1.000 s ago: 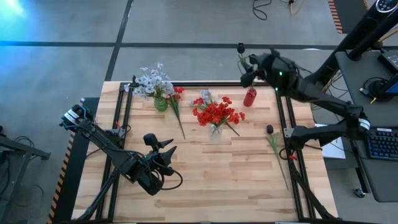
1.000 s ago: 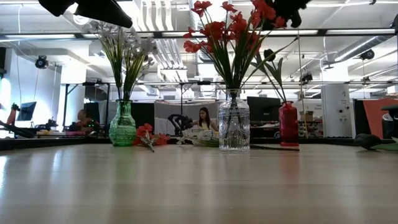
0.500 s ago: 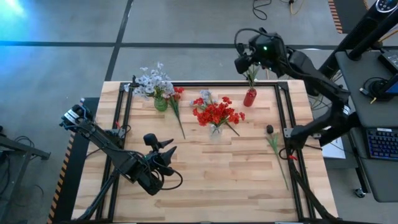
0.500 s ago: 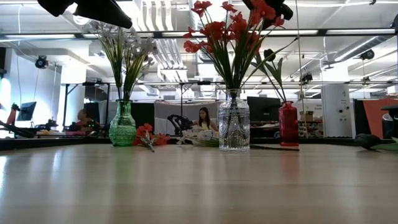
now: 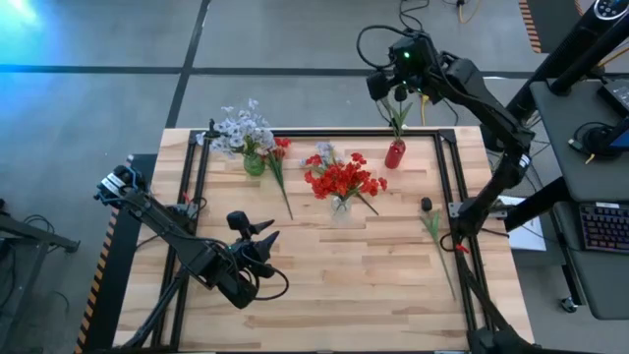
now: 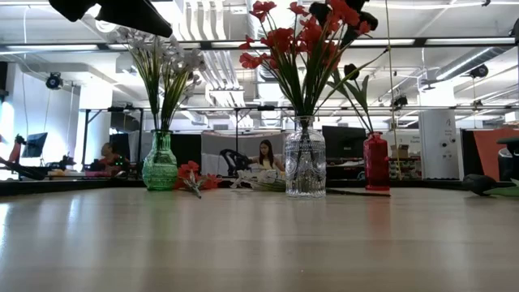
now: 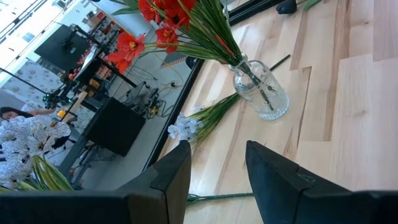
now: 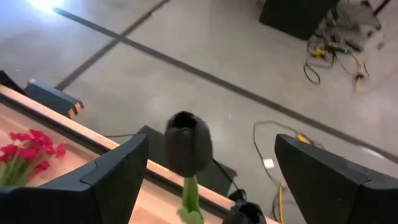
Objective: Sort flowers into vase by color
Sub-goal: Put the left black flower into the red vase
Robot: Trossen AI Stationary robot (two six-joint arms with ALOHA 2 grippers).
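Three vases stand near the table's far edge. A green vase (image 5: pixel 254 162) holds white flowers, a clear vase (image 5: pixel 341 205) holds red flowers (image 6: pixel 300 40), and a red vase (image 5: pixel 395 154) holds a dark flower. My right gripper (image 5: pixel 385 90) hangs open high over the red vase. Its fingers stand wide on either side of the dark blossom (image 8: pixel 188 143) without touching it. A loose red flower (image 5: pixel 280 162) lies beside the green vase. A pale one (image 5: pixel 321 152) lies behind the clear vase, and a dark one (image 5: pixel 429 216) lies at the right. My left gripper (image 5: pixel 270 233) waits open near the front left.
Black rails (image 5: pixel 447 187) run along the table's left, right and far edges. Bare wood (image 5: pixel 344 285) fills the near middle of the table. Beyond the far edge there are people at desks (image 6: pixel 265 154) and cables on the floor (image 8: pixel 339 50).
My right gripper has risen and drawn back toward the table's far edge, tipping up nearer to level. It now hangs higher above the red vase. The dark flower stays with its stem in that vase.
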